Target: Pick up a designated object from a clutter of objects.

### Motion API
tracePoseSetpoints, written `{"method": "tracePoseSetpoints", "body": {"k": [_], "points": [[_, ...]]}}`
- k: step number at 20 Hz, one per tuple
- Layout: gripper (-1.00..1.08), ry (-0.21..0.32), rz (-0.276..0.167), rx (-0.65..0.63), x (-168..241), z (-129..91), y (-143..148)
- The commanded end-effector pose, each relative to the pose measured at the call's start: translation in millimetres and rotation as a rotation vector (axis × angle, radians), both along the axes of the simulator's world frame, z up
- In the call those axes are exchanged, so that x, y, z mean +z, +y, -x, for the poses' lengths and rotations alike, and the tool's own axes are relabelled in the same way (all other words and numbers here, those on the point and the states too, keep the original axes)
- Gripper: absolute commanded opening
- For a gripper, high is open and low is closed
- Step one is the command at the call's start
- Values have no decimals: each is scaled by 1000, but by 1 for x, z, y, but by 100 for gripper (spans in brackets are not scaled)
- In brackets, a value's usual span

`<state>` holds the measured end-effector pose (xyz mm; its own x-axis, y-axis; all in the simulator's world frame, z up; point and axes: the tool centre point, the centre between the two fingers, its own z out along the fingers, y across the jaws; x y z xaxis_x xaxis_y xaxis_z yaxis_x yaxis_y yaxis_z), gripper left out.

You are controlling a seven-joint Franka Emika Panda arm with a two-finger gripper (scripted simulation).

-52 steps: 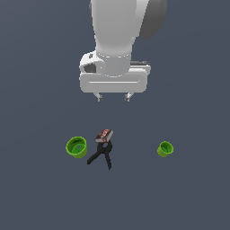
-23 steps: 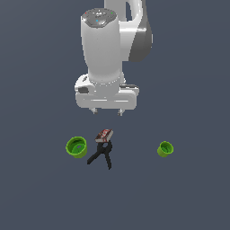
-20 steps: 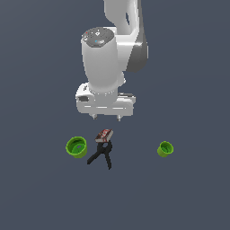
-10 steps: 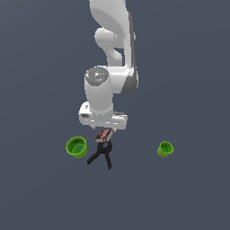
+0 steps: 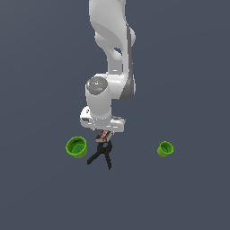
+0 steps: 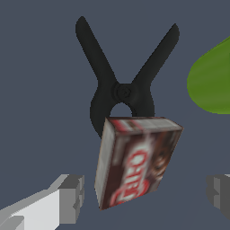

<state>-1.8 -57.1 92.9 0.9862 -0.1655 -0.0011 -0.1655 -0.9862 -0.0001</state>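
- Red-brown box point(image 6: 137, 159) with white edges and red print sits between the two grey fingertips point(image 6: 72, 197) in the wrist view, a clear gap on each side; neither pad touches it.
- Claw point(image 6: 143, 197) is spread wide, holding nothing. In the exterior view the claw point(image 5: 104, 133) hangs low right above the box point(image 5: 103, 136), its fingers mostly hidden by the white hand body.
- Box appears tilted in the wrist view, one narrow white side face showing. Whether it lies flat or leans on the clamp cannot be told.
- Black spring clamp point(image 6: 123, 87) lies directly beside the box, its two long handles splayed in a V away from it; the jaw end is overlapped by the box in the wrist view. In the exterior view the clamp point(image 5: 102, 155) spreads its handles toward the camera, below the box.
- Bright green cup point(image 5: 76, 147) stands on the exterior view's left of the clamp, near it but apart; open mouth up. A green curved edge point(image 6: 211, 81) shows at the border of the wrist view.
- Second green cup point(image 5: 165, 149) stands well apart on the exterior view's right.
- Everything rests on a plain dark grey-blue counter point(image 5: 188, 193).
- White arm point(image 5: 112, 54) rises above the cluster, wrist pointing down.
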Motion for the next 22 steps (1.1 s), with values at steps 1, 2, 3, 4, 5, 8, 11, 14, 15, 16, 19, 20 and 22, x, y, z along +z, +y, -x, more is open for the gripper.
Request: {"method": "tracePoseSetpoints", "body": {"k": [1, 2, 3, 4, 5, 8, 11, 14, 15, 16, 19, 20, 22], "points": [[100, 0, 0, 0, 0, 0, 0], [100, 0, 0, 0, 0, 0, 0], [100, 0, 0, 0, -1, 0, 0], [100, 0, 0, 0, -3, 0, 0], [100, 0, 0, 0, -6, 0, 0], [100, 0, 0, 0, -17, 1, 0], [100, 0, 0, 0, -33, 1, 0], [100, -1, 0, -1, -44, 1, 0], [100, -1, 0, -1, -47, 1, 0], [100, -1, 0, -1, -49, 1, 0], [100, -1, 0, -1, -52, 1, 0], [-100, -1, 0, -1, -52, 1, 0], [-100, -1, 0, -1, -52, 1, 0]]}}
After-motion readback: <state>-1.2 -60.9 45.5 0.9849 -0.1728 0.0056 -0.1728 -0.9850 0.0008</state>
